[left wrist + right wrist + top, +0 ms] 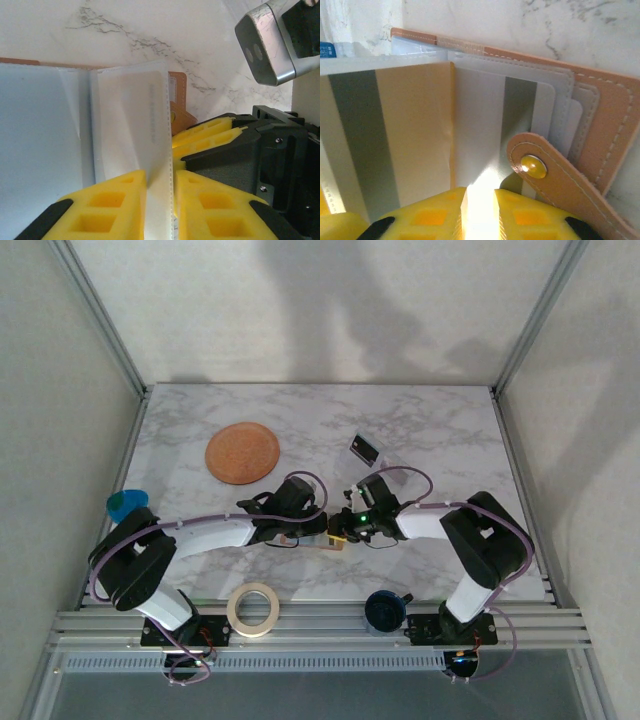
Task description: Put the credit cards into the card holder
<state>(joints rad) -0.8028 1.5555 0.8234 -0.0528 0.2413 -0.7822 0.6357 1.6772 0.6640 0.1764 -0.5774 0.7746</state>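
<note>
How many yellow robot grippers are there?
2. The left gripper pinches the wallet by a clear sleeve. The right gripper is beside the wallet's snap tab.

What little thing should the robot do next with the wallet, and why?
Probably the right gripper should nudge the whitish card slightly deeper into the card holder's clear sleeve. The left gripper pinches that sleeve, and the card's end seems to sit between the right fingers.
</note>
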